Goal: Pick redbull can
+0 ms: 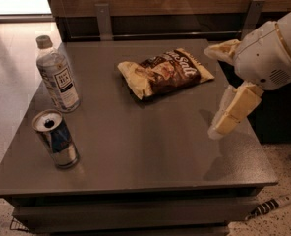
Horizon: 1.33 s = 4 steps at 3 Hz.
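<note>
The redbull can [56, 139] stands upright near the front left corner of the grey table [150, 156]. It is silver and blue, and its silver top with a dark drinking hole faces up. My gripper [214, 91] hangs over the table's right edge, far to the right of the can. Its two cream fingers [236, 109] are spread apart with nothing between them. The white arm housing [273, 53] sits behind it at the right.
A clear plastic bottle [58, 75] with a white label and grey cap stands just behind the can. A bag of chips [165, 73] lies at the back middle. A wooden wall with metal brackets runs behind the table. A cable [271, 206] lies on the floor at the lower right.
</note>
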Motion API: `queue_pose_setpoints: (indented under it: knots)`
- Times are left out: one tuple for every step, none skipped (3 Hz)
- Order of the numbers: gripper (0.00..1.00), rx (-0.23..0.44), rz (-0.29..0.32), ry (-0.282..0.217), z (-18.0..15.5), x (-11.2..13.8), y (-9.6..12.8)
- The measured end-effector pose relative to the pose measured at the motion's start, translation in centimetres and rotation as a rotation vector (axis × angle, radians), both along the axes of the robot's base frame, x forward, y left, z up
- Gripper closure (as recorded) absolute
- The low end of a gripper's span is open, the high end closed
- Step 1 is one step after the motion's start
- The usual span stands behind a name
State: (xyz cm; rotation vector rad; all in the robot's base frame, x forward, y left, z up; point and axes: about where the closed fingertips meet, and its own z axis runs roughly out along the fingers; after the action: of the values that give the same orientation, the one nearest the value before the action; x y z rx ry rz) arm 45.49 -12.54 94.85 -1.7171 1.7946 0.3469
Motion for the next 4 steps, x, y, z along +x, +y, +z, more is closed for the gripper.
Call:
queue_pose_setpoints:
  knots:
    - [0.00, 0.278, 0.165, 0.030, -1.6, -0.6, 7.6]
    - [0.00, 0.435, 0.249, 0.069, -2.2, -1.6, 12.1]
    - [0.00, 0.490, 0.259, 0.092, -2.2, -2.1, 14.6]
    - [0.00, 0.493, 0.271, 0.100, -2.7, -2.1, 15.7]
